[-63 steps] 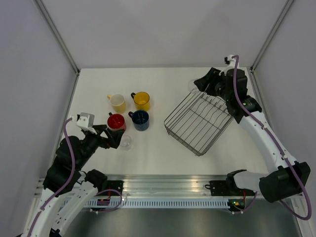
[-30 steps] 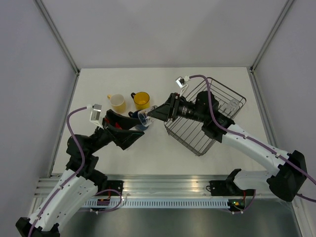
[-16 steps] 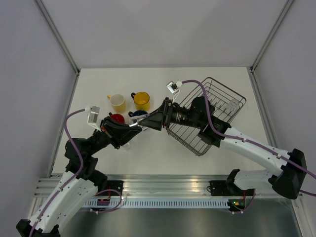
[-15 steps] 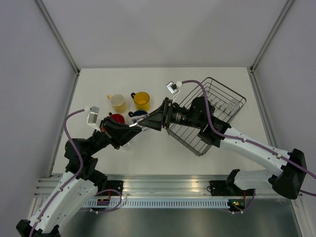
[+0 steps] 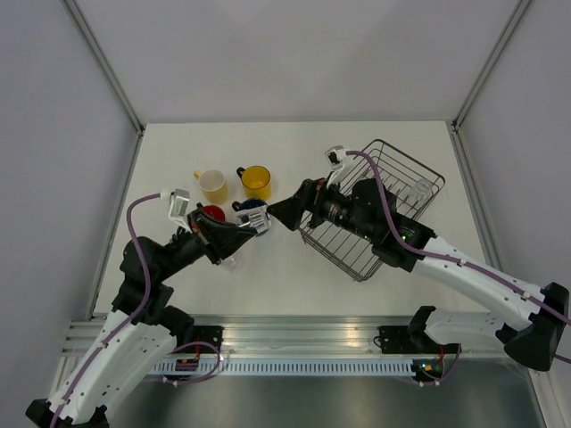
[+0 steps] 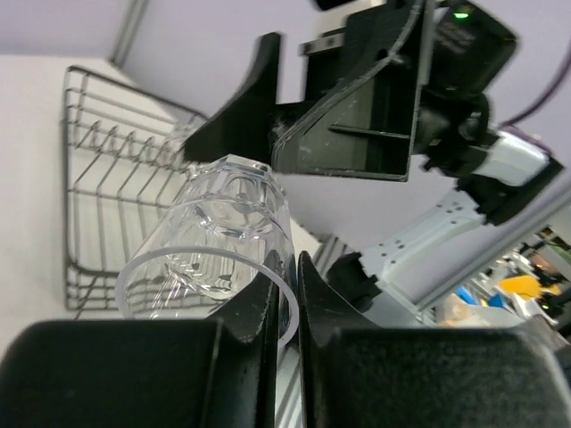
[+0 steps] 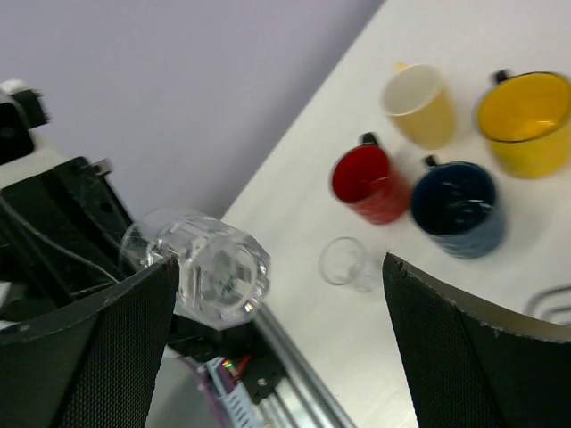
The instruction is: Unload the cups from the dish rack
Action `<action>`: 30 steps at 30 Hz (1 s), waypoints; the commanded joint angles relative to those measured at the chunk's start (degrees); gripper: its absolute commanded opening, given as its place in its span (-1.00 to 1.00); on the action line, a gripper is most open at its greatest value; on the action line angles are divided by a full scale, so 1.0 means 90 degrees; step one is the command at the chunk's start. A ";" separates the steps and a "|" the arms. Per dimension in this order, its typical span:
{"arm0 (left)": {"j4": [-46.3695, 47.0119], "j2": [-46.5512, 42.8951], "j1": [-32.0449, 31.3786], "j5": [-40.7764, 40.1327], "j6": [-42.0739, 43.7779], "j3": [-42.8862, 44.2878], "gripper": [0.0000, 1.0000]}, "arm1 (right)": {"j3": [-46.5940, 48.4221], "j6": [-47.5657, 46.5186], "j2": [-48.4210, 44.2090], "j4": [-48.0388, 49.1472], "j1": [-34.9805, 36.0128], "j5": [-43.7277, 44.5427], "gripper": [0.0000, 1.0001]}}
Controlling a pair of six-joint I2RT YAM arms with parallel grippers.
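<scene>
A white desk [image 5: 268,276] spreads beneath the left hand [image 5: 255,225] and out to every side of it. Pale grey walls [image 5: 285,53] (joined at the corners by slim metal posts [image 5: 104,67]) rise beyond that hand. A slotted aluminium rail [image 5: 303,339] runs along its near side.

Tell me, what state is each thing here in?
Left gripper: shut on held glass.
Right gripper: open, empty.
Held glass: airborne, tipped sideways.
Pale mug: upright, empty.
Yellow mug: upright, empty.
Red mug: upright, empty.
Blue mug: upright, empty.
Table glass: standing, empty.
Rack: holds one glass.
Rack glass: inside the rack.
</scene>
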 commanded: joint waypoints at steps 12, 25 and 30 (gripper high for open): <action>-0.4687 0.2029 -0.0419 -0.2381 0.2165 0.2096 -0.95 | -0.0039 -0.1401 -0.1253 -0.2584 0.0017 0.3252 0.96; -0.5890 0.4305 -0.1484 -0.3660 0.2839 0.2654 -0.95 | -0.0234 -0.1568 -0.1615 -0.3279 0.0008 0.3879 0.96; -0.5939 0.4930 -0.1826 -0.3915 0.2850 0.2780 -0.95 | -0.0283 -0.1577 -0.1664 -0.3299 0.0008 0.3870 0.96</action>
